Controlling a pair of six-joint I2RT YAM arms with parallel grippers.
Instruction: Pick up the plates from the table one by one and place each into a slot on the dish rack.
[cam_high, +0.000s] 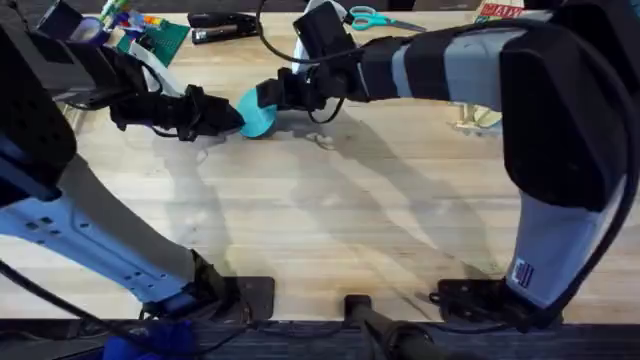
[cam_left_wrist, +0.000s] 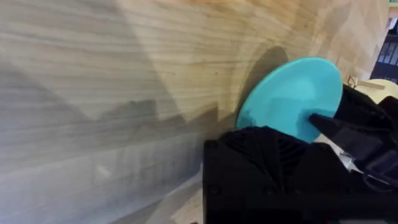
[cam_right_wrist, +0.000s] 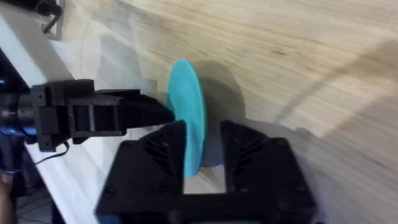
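While both arms meet over the table (cam_high: 330, 220) toward eleven o'clock in the overhead view, the turquoise plate (cam_high: 256, 113) stands on edge between them. The right gripper (cam_right_wrist: 202, 155) has its jaws closing on the plate's rim — the left gripper (cam_high: 225, 117) touches the plate's nine o'clock side, jaw state unclear.

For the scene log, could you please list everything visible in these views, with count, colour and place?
turquoise plate: one, held on edge above the table between both grippers
table: one, light wood planks
scissors: one pair, teal handles, far edge
stapler: one, black, far edge
dish rack: one, light wood, far right, mostly hidden behind the right arm
left gripper: black, touching the plate
right gripper: black, fingers either side of the plate's rim
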